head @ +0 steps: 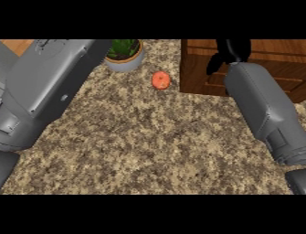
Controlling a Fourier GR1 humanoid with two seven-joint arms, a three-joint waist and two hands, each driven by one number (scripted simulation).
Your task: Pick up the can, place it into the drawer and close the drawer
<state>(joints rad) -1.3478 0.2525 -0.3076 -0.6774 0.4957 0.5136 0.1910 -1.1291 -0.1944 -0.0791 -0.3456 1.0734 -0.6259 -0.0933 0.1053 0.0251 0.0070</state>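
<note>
Right hand at the brown wooden drawer unit; no can in view.

The black right hand [226,54] reaches over the top of the brown wooden drawer unit [276,77] at the speckled granite counter [155,137]'s far right; whether its fingers are apart or together cannot be told. The left hand is out of view. A small orange-red round fruit [160,80] lies beside a grey potted green plant [124,55].
</note>
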